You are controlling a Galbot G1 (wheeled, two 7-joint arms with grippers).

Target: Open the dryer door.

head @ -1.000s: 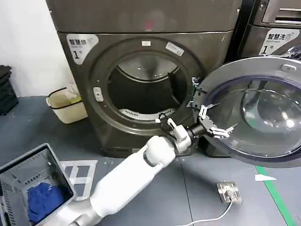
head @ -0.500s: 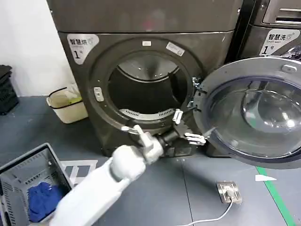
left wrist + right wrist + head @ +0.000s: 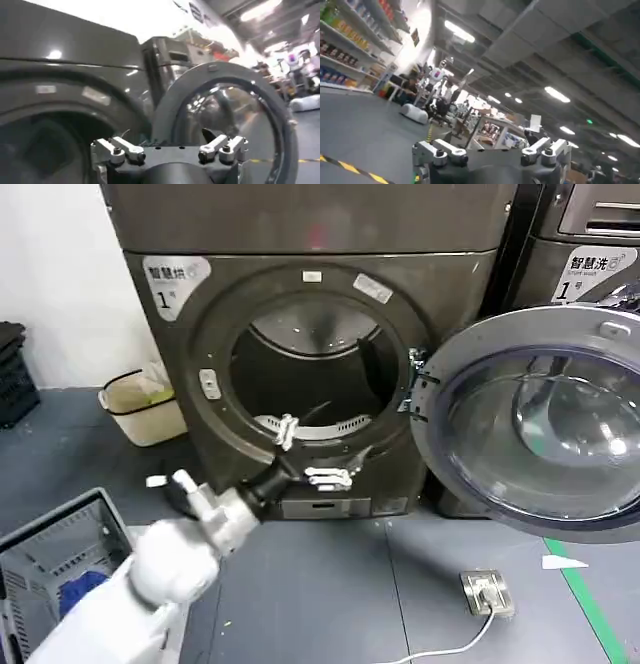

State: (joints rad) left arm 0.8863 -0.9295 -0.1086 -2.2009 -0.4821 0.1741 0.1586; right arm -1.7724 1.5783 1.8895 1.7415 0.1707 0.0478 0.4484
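The dryer door (image 3: 535,419) hangs wide open, swung out to the right of the drum opening (image 3: 305,379), hinged at the opening's right edge, its grey inner face and bulging clear bowl turned toward me. It covers the lower front of the second grey machine (image 3: 580,254) on the far right. My left gripper (image 3: 305,452) is in front of the lower rim of the drum opening, left of the door and apart from it, fingers spread with nothing between them. In the left wrist view the same left gripper (image 3: 172,150) shows its two fingertips (image 3: 125,149) separated, the open door (image 3: 225,115) beyond them and the dryer front beside it. My white left arm (image 3: 150,574) reaches in from the near left. My right gripper (image 3: 490,152) points off toward the room and ceiling, fingers apart, holding nothing. A grey basket (image 3: 70,574) with a blue cloth (image 3: 85,584) sits on the floor near left. A beige bin (image 3: 140,404) stands left of the dryer against the wall. A floor socket (image 3: 487,592) with a white cable lies near right, by a green floor line.
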